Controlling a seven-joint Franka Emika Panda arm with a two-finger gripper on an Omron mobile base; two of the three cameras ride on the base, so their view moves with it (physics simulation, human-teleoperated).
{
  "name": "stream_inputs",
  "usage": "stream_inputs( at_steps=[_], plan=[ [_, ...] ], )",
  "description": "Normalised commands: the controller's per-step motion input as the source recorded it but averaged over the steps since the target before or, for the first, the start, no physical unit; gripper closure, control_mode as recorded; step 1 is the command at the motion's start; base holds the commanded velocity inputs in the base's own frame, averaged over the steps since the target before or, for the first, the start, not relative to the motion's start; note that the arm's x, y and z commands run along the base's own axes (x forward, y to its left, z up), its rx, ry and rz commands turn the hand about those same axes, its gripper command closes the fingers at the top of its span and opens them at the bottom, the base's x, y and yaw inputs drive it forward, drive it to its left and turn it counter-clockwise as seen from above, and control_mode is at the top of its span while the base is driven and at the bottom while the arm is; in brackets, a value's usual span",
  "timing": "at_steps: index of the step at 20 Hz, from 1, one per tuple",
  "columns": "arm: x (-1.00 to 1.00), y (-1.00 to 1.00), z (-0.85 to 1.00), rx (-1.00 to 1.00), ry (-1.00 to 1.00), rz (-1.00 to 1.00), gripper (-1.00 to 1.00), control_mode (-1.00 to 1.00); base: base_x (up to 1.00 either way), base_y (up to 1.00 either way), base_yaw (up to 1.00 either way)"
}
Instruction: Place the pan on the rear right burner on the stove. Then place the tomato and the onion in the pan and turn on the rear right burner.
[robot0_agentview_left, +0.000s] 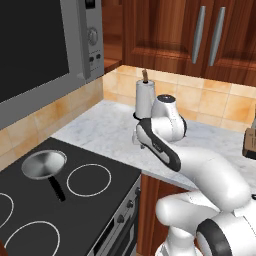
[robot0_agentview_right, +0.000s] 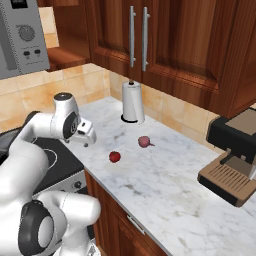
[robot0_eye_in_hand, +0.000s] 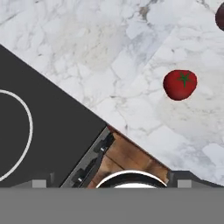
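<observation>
On the stove (robot0_agentview_left: 75, 220), the pan (robot0_agentview_left: 43, 164) sits on the rear right burner (robot0_agentview_left: 30, 165), its black handle pointing toward the front and ending beside the front right ring (robot0_agentview_left: 89, 180). Nothing lies inside the pan.

Over the seam between cooktop and marble counter (robot0_agentview_right: 165, 175) hangs the gripper (robot0_agentview_right: 87, 142), jaws spread wide and empty (its fingertips barely show at the bottom corners of the hand view). Below it, that view takes in a corner of black glass with part of a white ring, the silver front panel, and pale marble.

Out on the counter the tomato (robot0_agentview_right: 115, 156) rests by itself, near the stove's right edge; in the hand view it appears up and to the right (robot0_eye_in_hand: 180, 84), green stem mark upward. Just beyond it, toward the wall, lies the onion (robot0_agentview_right: 144, 141), apart from the tomato and not touching it. Behind both stands a paper towel roll (robot0_agentview_right: 133, 102), upright against the tiled backsplash. A coffee machine (robot0_agentview_right: 235, 160) occupies the counter's far right, and a microwave (robot0_agentview_left: 45, 45) hangs above the stove.
</observation>
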Motion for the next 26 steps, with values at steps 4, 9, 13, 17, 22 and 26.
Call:
stream_inputs(
  at_steps=[4,9,13,17,22,26],
  plan=[
    [0.24,-0.5,0.0,0.0,-0.03,-0.15,-1.0,-1.0,0.0,0.0,0.0],
    [0.28,-0.48,0.03,0.0,-0.02,-0.15,-1.0,-1.0,0.0,0.0,0.0],
    [0.23,-0.46,0.0,0.0,-0.02,-0.16,-1.0,-1.0,0.0,0.0,0.0],
    [0.19,-0.49,0.0,0.0,-0.04,-0.15,-1.0,-1.0,0.0,0.0,0.0],
    [0.21,-0.47,0.0,0.0,-0.05,-0.11,-1.0,-1.0,0.0,0.0,0.0],
    [0.26,-0.34,0.0,-0.01,-0.04,-0.05,-1.0,-1.0,0.0,0.0,0.0]
  ],
)
